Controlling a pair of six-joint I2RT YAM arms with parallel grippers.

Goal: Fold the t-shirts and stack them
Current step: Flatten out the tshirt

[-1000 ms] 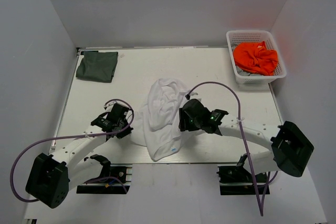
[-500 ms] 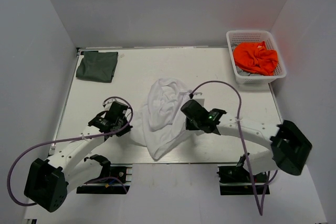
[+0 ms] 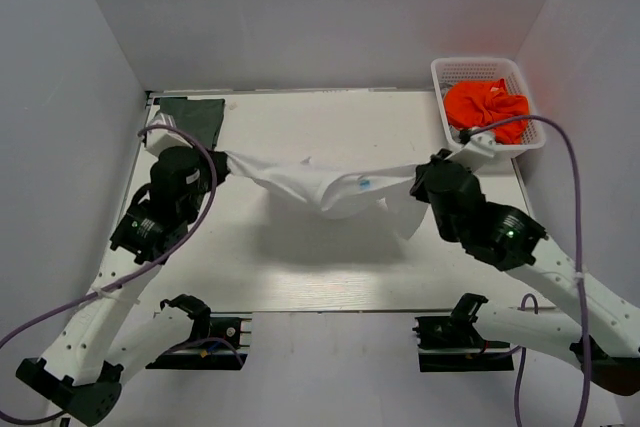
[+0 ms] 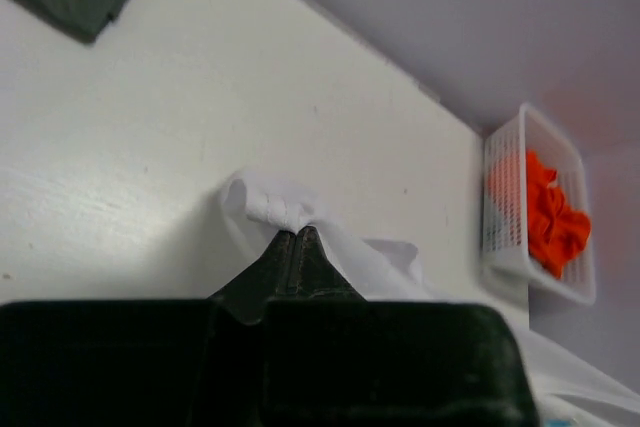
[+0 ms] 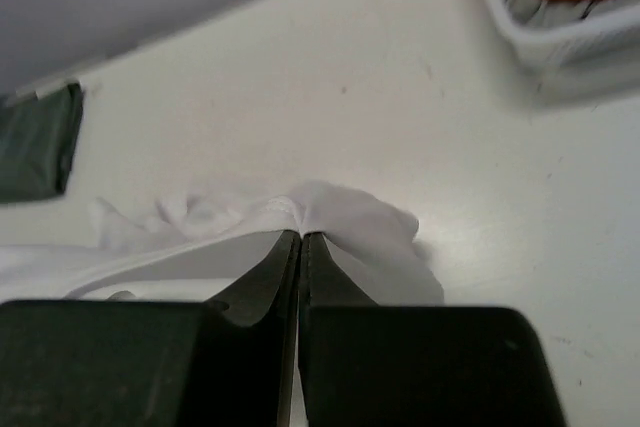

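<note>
Tabletop [image 3: 300, 282], white t-shirt [image 3: 322, 187] aloft, dark t-shirt [image 3: 202, 113] half-hidden

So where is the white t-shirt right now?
In the top view the white t-shirt is stretched above the middle of the table, its left end pinched by the left gripper, its right end by the right gripper.

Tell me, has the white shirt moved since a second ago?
Yes. The shirt now spans from left gripper to right gripper, reaching toward the basket.
</note>
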